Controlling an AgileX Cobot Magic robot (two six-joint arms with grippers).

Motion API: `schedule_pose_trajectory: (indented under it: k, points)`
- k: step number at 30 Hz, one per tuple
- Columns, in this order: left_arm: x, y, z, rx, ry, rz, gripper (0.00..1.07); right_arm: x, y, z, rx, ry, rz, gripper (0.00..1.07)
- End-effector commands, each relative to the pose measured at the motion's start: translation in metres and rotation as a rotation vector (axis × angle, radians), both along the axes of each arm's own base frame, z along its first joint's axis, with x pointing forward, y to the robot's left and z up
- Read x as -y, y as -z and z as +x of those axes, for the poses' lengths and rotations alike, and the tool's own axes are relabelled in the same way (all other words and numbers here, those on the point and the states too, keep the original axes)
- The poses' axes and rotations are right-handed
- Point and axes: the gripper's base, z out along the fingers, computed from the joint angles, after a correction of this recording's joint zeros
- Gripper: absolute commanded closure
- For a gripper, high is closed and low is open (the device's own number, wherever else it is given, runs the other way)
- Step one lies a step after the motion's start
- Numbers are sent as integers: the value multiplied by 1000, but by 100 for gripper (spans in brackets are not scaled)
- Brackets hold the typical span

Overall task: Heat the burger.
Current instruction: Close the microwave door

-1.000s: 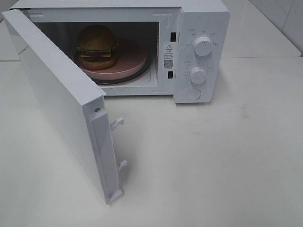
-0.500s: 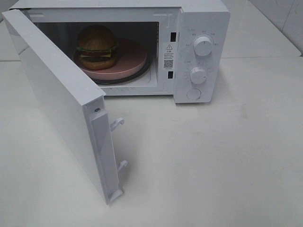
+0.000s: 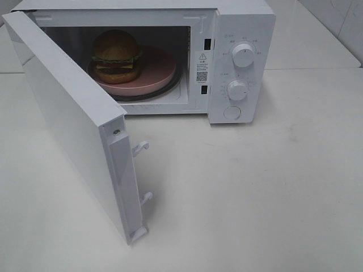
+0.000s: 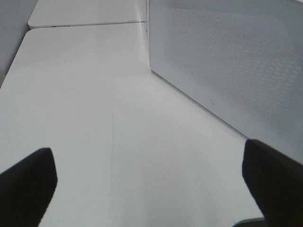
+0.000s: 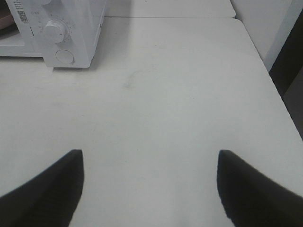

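Note:
The burger [image 3: 116, 55], with a glossy brown bun, lettuce and cheese, sits on a pink plate [image 3: 153, 73] inside the white microwave [image 3: 238, 22]. The microwave door [image 3: 74, 124] hangs wide open toward the front left. Neither arm shows in the high view. My left gripper [image 4: 149, 177] is open over bare table beside the door's perforated outer face [image 4: 236, 61]. My right gripper [image 5: 149, 187] is open too, high over the table, well back from the microwave's control panel [image 5: 61, 33].
The control panel carries two knobs [image 3: 243, 55] and a round button [image 3: 232, 113]. Two latch hooks [image 3: 140, 148] stick out of the door's free edge. White tabletop [image 3: 255, 192] spreads in front and to the right; its edge [image 5: 265, 71] shows in the right wrist view.

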Motion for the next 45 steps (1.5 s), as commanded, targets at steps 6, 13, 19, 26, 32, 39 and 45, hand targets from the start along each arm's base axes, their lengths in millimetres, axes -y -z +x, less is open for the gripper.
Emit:
schedule_pose_trajectory:
  k: [6,13,19,26,32,39,45]
  points:
    - [0,-1,-1,15,-5,-11,7,0,1,-4,23,-3,-11,31]
    - [2,-14,11,33,2,-27,18,0,1,-4,23,-3,-11,31]
    - [4,-17,28,-18,4,-25,47,0,1,-4,23,-3,-11,31]
    - [5,-20,55,-61,-3,-29,100,0,1,-4,23,-3,-11,31]
    - [7,-17,82,-21,-7,-29,107,0,1,-4,23,-3,-11,31]
    - [7,-2,109,101,-11,-13,107,0,1,-4,23,-3,-11,31]
    - [7,11,125,243,-15,12,107,0,1,-4,23,-3,-11,31]
